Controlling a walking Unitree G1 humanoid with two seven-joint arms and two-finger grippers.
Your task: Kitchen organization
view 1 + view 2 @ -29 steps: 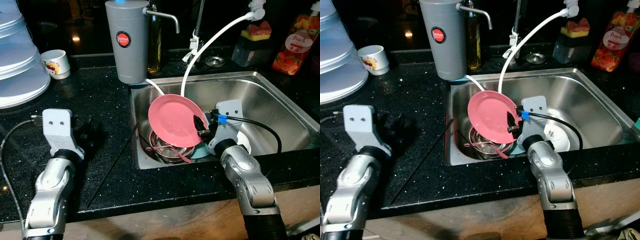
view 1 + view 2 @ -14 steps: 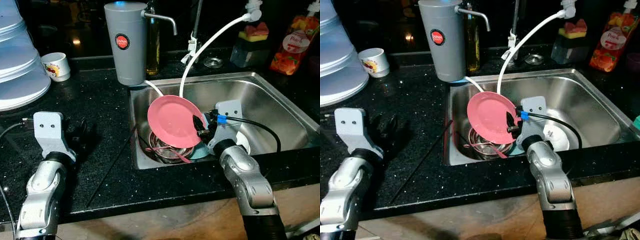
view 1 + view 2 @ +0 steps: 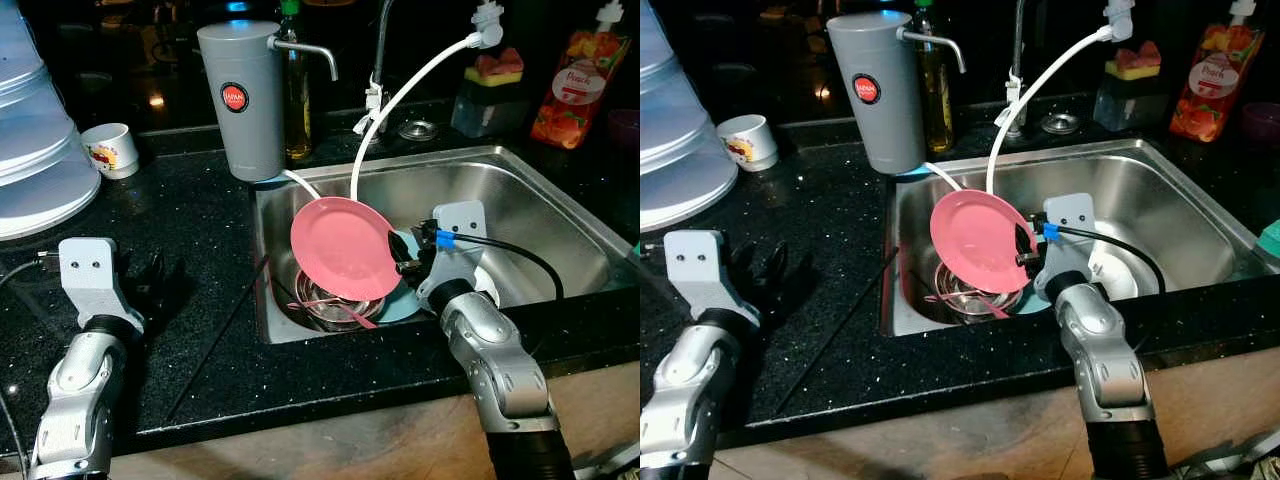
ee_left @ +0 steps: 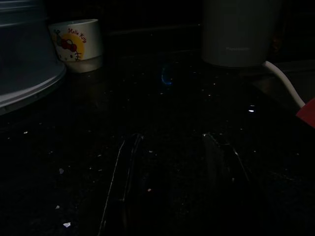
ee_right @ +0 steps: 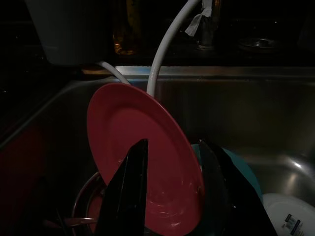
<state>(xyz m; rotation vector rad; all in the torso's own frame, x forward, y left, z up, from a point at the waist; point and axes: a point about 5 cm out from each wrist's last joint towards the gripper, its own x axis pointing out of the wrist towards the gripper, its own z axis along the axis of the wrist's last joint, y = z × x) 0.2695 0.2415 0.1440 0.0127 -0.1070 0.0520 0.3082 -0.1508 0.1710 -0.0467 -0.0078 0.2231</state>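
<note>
The grey water filter (image 3: pixel 240 98) at 11 o'clock carries a red "Japan" badge; the cup (image 4: pixel 77 43) reads "Hello Kitty". The right gripper (image 5: pixel 170 191) clamps the glossy pink plate (image 3: pixel 345 246), tilted over the sink (image 3: pixel 540 190). The left gripper (image 4: pixel 172 187) hovers spread above the counter (image 3: pixel 190 230).

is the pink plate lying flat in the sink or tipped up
Tipped up. The plate stands on edge over the sink's dishes, pinched at its rim by the right hand.

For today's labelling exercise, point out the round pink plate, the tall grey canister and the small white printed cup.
Round pink plate (image 3: pixel 343 248), left eye view, face centre.
Tall grey canister (image 3: pixel 240 130), left eye view, body.
Small white printed cup (image 3: pixel 108 150), left eye view, side.
</note>
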